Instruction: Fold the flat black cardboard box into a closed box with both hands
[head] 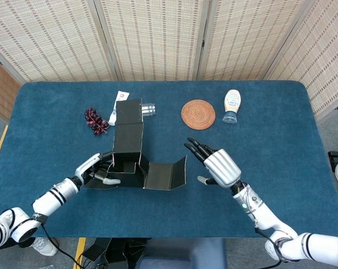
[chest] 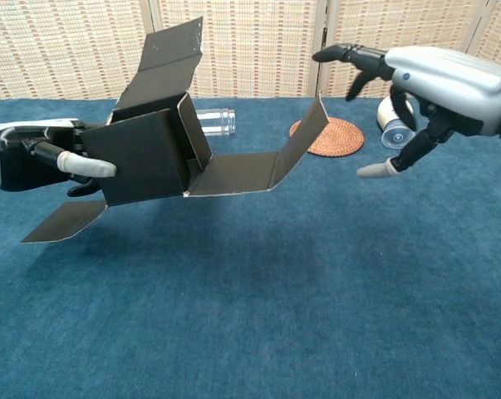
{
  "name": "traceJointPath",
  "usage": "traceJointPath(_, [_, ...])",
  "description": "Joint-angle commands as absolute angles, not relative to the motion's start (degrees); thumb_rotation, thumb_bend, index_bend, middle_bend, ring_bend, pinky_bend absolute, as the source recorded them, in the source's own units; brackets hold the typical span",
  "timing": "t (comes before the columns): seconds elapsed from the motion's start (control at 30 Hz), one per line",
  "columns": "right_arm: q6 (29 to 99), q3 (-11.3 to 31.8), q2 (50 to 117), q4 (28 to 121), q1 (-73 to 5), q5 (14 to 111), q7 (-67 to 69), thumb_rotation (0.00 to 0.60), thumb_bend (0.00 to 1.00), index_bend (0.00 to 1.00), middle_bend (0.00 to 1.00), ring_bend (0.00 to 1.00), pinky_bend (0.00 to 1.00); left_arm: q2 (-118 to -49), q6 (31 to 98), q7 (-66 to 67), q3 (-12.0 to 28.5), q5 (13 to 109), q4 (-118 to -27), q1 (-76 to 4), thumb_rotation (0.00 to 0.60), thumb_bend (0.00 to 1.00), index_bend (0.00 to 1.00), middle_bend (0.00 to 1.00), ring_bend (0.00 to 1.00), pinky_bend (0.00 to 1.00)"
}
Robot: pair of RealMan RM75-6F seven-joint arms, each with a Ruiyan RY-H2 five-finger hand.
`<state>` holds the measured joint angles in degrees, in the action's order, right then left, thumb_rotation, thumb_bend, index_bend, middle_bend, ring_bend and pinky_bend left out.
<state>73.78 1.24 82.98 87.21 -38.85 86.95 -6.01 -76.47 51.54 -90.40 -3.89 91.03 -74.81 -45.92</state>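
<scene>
The black cardboard box is partly folded and held off the blue table. One long flap stands up at the back, a side panel stretches out to the right with its end bent up, and a small flap hangs at the lower left. My left hand grips the box's left end, thumb lying over the front wall. My right hand hovers open to the right of the outstretched panel, fingers spread, touching nothing.
Behind the box lie a dark red bunch of grapes, a white packet and a clear cup on its side. A round woven coaster and a tipped squeeze bottle sit at the back right.
</scene>
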Motion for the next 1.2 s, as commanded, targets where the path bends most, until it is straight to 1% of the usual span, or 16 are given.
traceJointPath(0.03, [74.9, 2.7, 88.6, 82.8, -39.0, 89.2, -6.1, 0.6, 0.0, 0.0, 0.0, 0.11, 0.51, -75.1, 50.6, -90.6, -3.3, 90.5, -77.4, -46.6, 0.6, 0.1, 0.27, 0.28, 0.58, 0.78])
traceJointPath(0.17, [76.5, 4.0, 93.8, 78.9, -39.1, 90.7, -6.4, 0.6, 0.0, 0.0, 0.0, 0.1, 0.5, -74.4, 49.7, -89.9, -2.6, 89.8, -79.6, -47.0, 0.6, 0.1, 0.27, 0.28, 0.58, 0.78])
traceJointPath(0.37, [78.3, 5.7, 99.3, 74.6, -39.4, 92.2, -5.3, 0.6, 0.0, 0.0, 0.0, 0.11, 0.49, -73.9, 48.8, -87.7, -1.8, 88.8, -81.6, -47.3, 0.6, 0.1, 0.27, 0.28, 0.58, 0.78])
traceJointPath(0.43, [78.8, 6.2, 100.4, 73.5, -39.6, 92.7, -5.2, 0.6, 0.0, 0.0, 0.0, 0.16, 0.49, -73.8, 48.7, -87.2, -1.5, 88.4, -82.1, -47.2, 0.6, 0.1, 0.27, 0.28, 0.59, 0.78])
traceJointPath(0.6, [81.2, 7.5, 103.1, 70.5, -40.0, 94.5, -5.3, 0.6, 0.0, 0.0, 0.0, 0.33, 0.5, -74.0, 48.1, -84.9, -1.2, 87.8, -82.8, -47.0, 0.6, 0.09, 0.27, 0.28, 0.6, 0.78])
traceJointPath(0.67, [82.7, 8.0, 103.5, 69.7, -40.0, 95.4, -5.6, 0.6, 0.0, 0.0, 0.0, 0.4, 0.53, -74.1, 48.0, -84.5, -1.1, 87.6, -82.9, -46.8, 0.6, 0.1, 0.27, 0.28, 0.6, 0.78])
traceJointPath(0.77, [83.6, 8.4, 103.5, 69.7, -39.9, 95.9, -5.9, 0.6, 0.0, 0.0, 0.05, 0.5, 0.57, -74.1, 47.8, -84.0, -0.9, 87.4, -82.7, -46.7, 0.6, 0.1, 0.27, 0.28, 0.61, 0.78])
traceJointPath(0.87, [83.4, 8.4, 102.8, 70.0, -40.2, 96.7, -7.0, 0.6, 0.0, 0.0, 0.07, 0.52, 0.59, -74.2, 47.7, -83.8, -0.7, 87.4, -82.8, -46.6, 0.6, 0.1, 0.27, 0.28, 0.61, 0.78])
traceJointPath(1.0, [82.9, 8.7, 103.0, 69.7, -40.9, 97.3, -7.8, 0.6, 0.0, 0.0, 0.07, 0.52, 0.59, -74.4, 47.5, -83.2, -0.6, 87.6, -83.0, -46.5, 0.6, 0.09, 0.27, 0.28, 0.61, 0.78])
traceJointPath(1.2, [82.8, 9.3, 104.2, 68.3, -42.2, 98.6, -9.4, 0.6, 0.0, 0.0, 0.01, 0.5, 0.59, -74.7, 47.2, -81.1, 0.0, 87.0, -83.4, -46.5, 0.6, 0.09, 0.26, 0.28, 0.61, 0.79])
